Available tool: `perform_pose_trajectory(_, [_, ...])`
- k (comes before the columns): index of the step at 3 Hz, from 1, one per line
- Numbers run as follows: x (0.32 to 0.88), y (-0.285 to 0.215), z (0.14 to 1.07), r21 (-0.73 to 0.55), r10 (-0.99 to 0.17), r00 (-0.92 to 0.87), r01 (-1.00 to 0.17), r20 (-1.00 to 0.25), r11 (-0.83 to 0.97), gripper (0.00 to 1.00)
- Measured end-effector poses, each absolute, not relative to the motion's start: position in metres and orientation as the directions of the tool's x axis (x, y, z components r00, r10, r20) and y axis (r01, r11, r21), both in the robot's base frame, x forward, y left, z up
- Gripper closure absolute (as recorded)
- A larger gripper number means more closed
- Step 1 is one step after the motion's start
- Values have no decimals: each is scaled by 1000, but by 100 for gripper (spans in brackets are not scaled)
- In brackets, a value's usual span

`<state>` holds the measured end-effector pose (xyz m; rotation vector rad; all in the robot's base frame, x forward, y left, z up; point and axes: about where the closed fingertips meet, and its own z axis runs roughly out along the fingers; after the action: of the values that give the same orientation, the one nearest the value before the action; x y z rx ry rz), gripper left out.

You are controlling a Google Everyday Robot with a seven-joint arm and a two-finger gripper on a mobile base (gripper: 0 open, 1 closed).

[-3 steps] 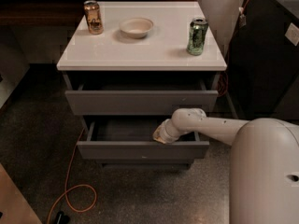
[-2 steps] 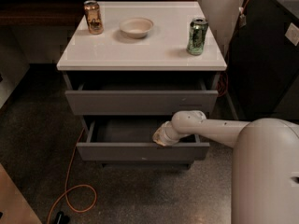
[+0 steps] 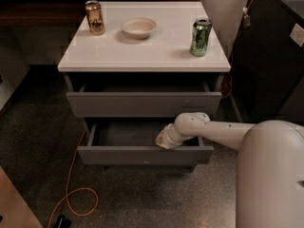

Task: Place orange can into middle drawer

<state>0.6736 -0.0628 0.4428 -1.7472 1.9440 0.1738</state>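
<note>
The orange can stands upright at the back left corner of the cabinet's white top. The middle drawer is pulled out, and its shallow grey interior shows nothing in it. My gripper is at the end of the white arm. It reaches in from the right and sits low inside the middle drawer, at its right part, just behind the front panel. It is far from the orange can and holds nothing that I can see.
A pale bowl sits mid-back on the top and a green can stands at the right. The top drawer is slightly open. An orange cable loops on the floor at the left. A dark cabinet stands to the right.
</note>
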Motion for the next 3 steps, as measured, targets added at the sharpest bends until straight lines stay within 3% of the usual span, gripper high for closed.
perform_pose_trajectory(3, [684, -63, 446, -253, -891, -40, -952, -452, 171, 100])
